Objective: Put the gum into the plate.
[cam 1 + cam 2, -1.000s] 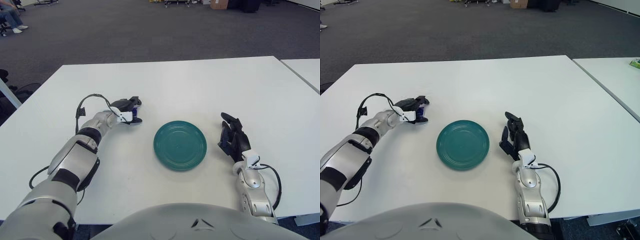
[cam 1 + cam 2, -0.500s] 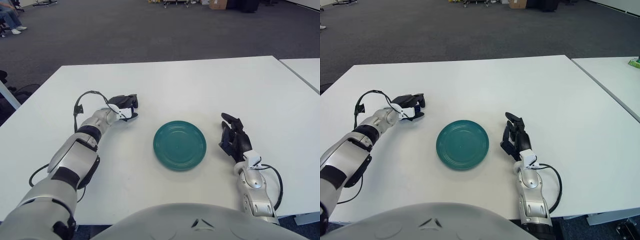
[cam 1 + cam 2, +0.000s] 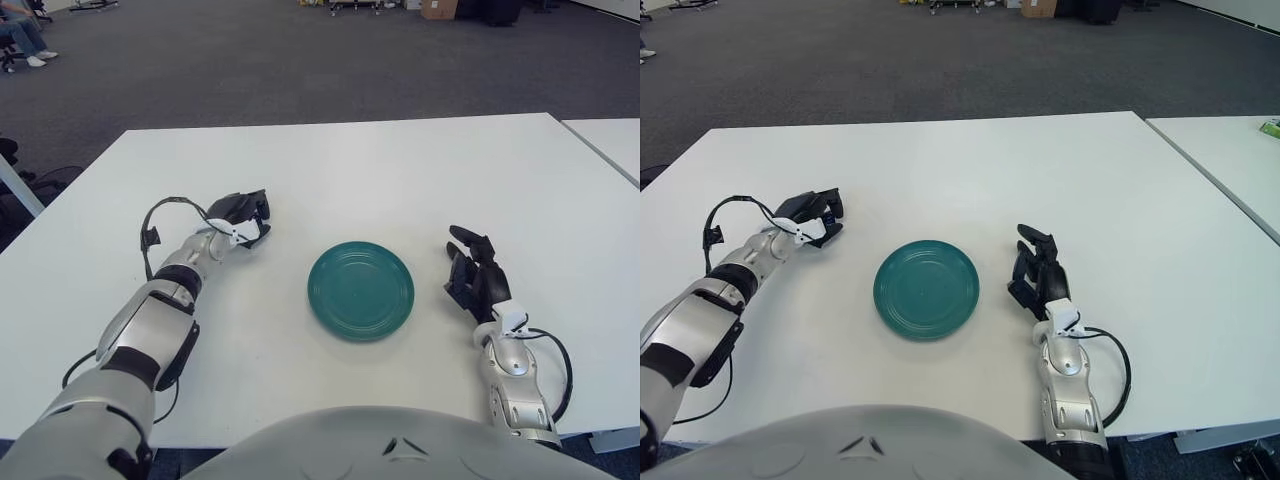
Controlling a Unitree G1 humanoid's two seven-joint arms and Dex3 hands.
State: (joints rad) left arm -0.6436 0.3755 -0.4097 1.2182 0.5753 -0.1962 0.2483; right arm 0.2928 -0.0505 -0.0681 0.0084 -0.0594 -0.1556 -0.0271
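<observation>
The teal plate (image 3: 360,290) lies flat in the middle of the white table (image 3: 400,170). My left hand (image 3: 243,215) is to the left of the plate, a hand's width from its rim, low over the table. Its dark fingers are curled around the small blue gum pack (image 3: 836,212), which is almost wholly hidden; only a sliver of blue shows. My right hand (image 3: 474,280) shows to the right of the plate, fingers relaxed and holding nothing.
A black cable (image 3: 160,212) loops off my left wrist. A second white table (image 3: 610,140) stands at the right with a narrow gap between. Dark carpet lies beyond the far edge.
My left hand has drawn back to the left, away from the plate, with the gum still in its fingers. The right hand has shifted slightly.
</observation>
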